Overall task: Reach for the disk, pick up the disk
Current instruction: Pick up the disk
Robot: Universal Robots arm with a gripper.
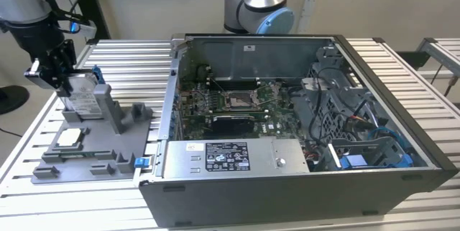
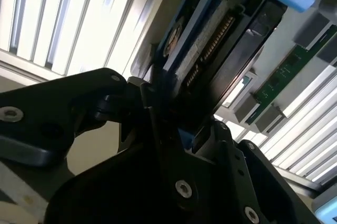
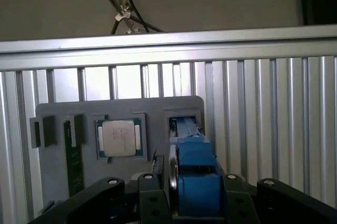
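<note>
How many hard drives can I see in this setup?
1. The disk stands upright in the grey holder at the exterior view's left, with the gripper at its top. The blue bay inside the open computer case may hide another.

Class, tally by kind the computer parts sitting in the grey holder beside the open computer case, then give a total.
Disk: 1
Processor chip: 1
Green memory module: 1
Total: 3

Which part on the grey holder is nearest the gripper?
The disk, standing on edge right at the gripper; the white-topped chip lies flat, farther off.
</note>
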